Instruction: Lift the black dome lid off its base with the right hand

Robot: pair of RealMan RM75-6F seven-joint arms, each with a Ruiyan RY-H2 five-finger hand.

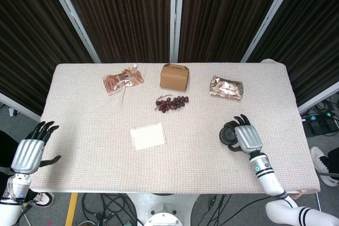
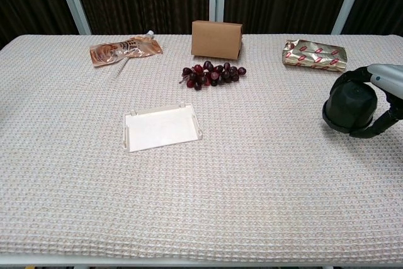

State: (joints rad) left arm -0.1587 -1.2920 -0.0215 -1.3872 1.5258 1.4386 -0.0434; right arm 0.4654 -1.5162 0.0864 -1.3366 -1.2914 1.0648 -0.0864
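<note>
The tabletop (image 1: 95, 168) fills most of both views under a pale waffle-weave cloth, and dark curtains close off the top of the frame behind it.

Your right robot hand (image 1: 247, 138) sits at the lower right of the head view, its fingers wrapped around the black dome lid (image 1: 229, 134). In the chest view that same lid (image 2: 350, 109) shows at the right edge, its rounded top facing up, and dark fingers (image 2: 379, 121) curl under it. Whether it touches the cloth cannot be told from either view.

Your left robot hand (image 1: 32, 152) hangs off the lower left corner of the head view, over the tabletop's edge, fingers spread and holding nothing.

The flat white tray (image 1: 148, 136) lies left of centre in the head view, with a low rim and nothing on it.

The brown cardboard box (image 1: 174, 77) stands at upper centre, its flaps shut, so you cannot see inside.

The foil snack packet (image 1: 226, 87) lies flat at the upper right, sealed.

The brown spouted pouch (image 1: 123, 80) lies at the upper left, cap pointing toward the curtains.

The bunch of dark red grapes (image 1: 171, 102) rests loose on the cloth, just below the box in the frame.
</note>
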